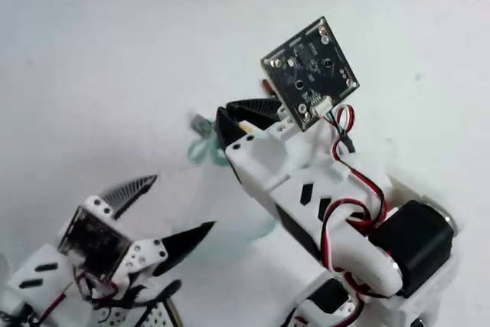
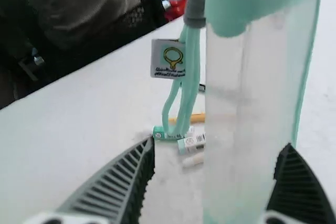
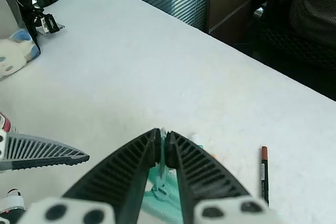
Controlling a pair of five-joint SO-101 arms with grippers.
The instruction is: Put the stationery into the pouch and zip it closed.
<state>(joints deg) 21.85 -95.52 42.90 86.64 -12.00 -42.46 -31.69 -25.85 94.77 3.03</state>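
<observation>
Over the white table [image 1: 115,74], the see-through green pouch [image 2: 257,103] stands upright near the centre of the high view, pinched at one edge by the right pincer [image 1: 228,124], and could slip loose or swing aside when the wide-open left pincer [image 1: 182,203], lower left, closes on it, stranding the pens [image 2: 191,141] lying beyond.

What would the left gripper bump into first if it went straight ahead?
Most likely the clear pouch, hanging just ahead of the left gripper, partly between its open fingers. Depth is hard to judge; the pens lie farther behind.
</observation>
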